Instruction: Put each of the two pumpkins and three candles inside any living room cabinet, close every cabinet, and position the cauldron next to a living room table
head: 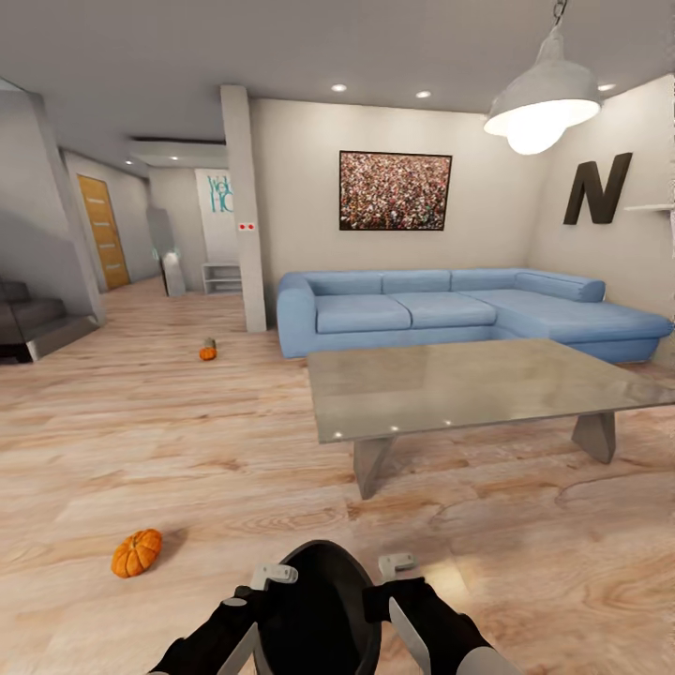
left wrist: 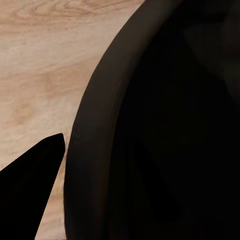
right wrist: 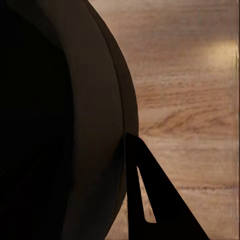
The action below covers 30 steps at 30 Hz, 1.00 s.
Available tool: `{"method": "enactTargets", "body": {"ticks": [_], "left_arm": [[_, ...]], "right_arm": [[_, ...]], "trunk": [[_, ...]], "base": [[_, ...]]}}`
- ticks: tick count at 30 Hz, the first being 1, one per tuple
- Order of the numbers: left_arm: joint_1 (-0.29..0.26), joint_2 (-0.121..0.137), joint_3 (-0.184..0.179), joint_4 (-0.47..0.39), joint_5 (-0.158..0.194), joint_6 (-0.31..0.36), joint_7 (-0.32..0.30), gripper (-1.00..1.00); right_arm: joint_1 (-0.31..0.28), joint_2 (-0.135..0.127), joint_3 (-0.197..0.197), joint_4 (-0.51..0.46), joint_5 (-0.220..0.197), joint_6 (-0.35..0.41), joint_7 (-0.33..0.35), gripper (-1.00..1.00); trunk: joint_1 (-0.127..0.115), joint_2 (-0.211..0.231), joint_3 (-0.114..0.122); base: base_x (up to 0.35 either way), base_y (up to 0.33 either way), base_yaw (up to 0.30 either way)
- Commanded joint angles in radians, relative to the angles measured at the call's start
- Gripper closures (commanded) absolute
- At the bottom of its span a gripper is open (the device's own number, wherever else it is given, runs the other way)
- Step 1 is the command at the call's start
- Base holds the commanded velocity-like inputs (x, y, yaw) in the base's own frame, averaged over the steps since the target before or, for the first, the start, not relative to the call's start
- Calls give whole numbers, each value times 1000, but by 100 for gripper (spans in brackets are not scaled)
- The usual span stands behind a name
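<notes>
Cauldron (head: 323,609), pinched at its rim by my left fingers (head: 274,574) and right fingers (head: 397,563) low in the frame, could slip and tip.

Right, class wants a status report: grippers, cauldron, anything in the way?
Both grippers, left and right, clamp the cauldron rim. Glass coffee table ahead-right. Near pumpkin on floor, left, off path.

A large dark letter "N" (head: 594,191) hangs on the right wall; a far hallway panel (head: 220,191) carries teal lettering, partly hidden, seemingly beginning "Wel".
</notes>
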Motion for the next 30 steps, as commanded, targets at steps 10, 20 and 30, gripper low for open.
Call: {"method": "enactTargets", "body": {"ticks": [10, 20, 30], "left_arm": [[0, 6, -25, -1, -8, 5, 15, 100], [0, 6, -25, -1, -8, 5, 15, 100], [0, 6, -25, -1, -9, 5, 15, 100]], "right_arm": [[-2, 0, 6, -11, -16, 4, -8, 100], [-2, 0, 6, -11, -16, 4, -7, 100], [-2, 0, 6, -10, -16, 4, -6, 100]], "trunk": [[0, -1, -1], [0, -1, -1], [0, -1, -1]], "base": [[126, -245, -3], [238, -190, 94], [155, -249, 2]]}}
